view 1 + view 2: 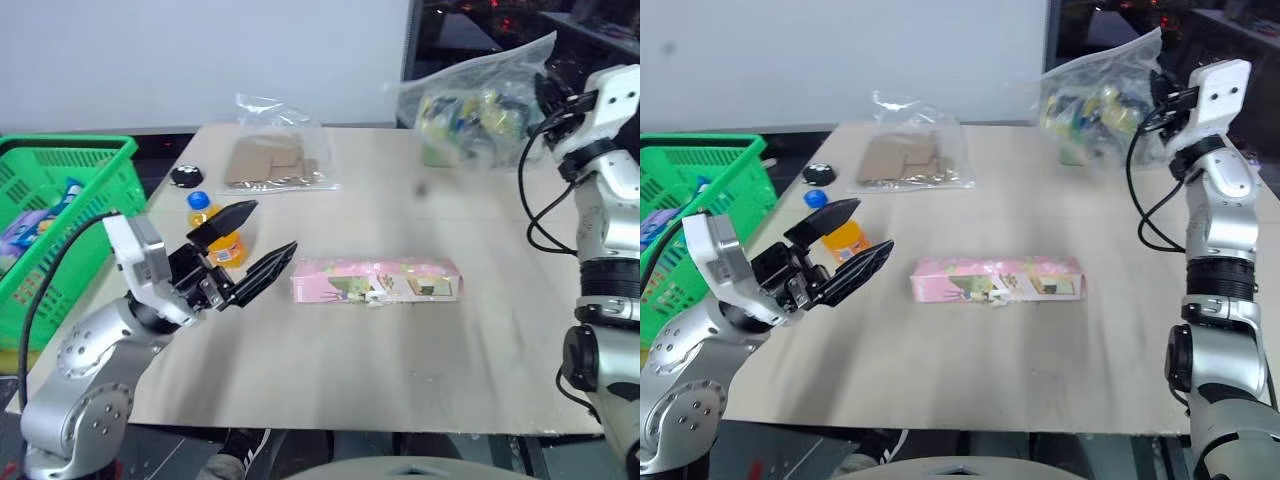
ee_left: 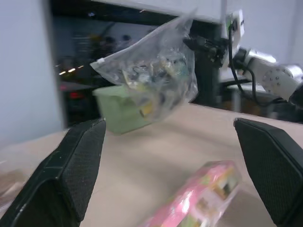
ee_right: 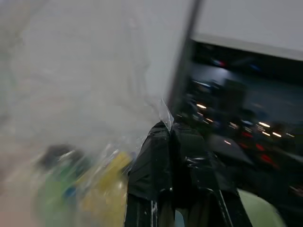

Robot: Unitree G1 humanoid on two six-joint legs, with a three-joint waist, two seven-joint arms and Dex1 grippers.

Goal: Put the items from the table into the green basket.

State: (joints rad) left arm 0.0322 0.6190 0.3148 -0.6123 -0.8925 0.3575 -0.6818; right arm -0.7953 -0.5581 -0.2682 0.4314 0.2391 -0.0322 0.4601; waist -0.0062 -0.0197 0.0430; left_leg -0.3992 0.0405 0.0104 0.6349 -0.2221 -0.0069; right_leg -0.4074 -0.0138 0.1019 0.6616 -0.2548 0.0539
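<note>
My right gripper is shut on the top of a clear bag of small colourful packets, which hangs in the air over the far right of the table. A long pink carton lies flat mid-table. My left gripper stands open and holds nothing, well above the table's left side. The small orange-drink bottle with a blue cap is partly hidden behind its fingers. Farther back lies a clear bag of brown cardboard. The green basket stands off the table's left edge with a few packets inside.
A small black round object lies near the table's far left corner. A pale green tub stands at the far right, behind the hanging bag. A dark screen or window runs along the back right.
</note>
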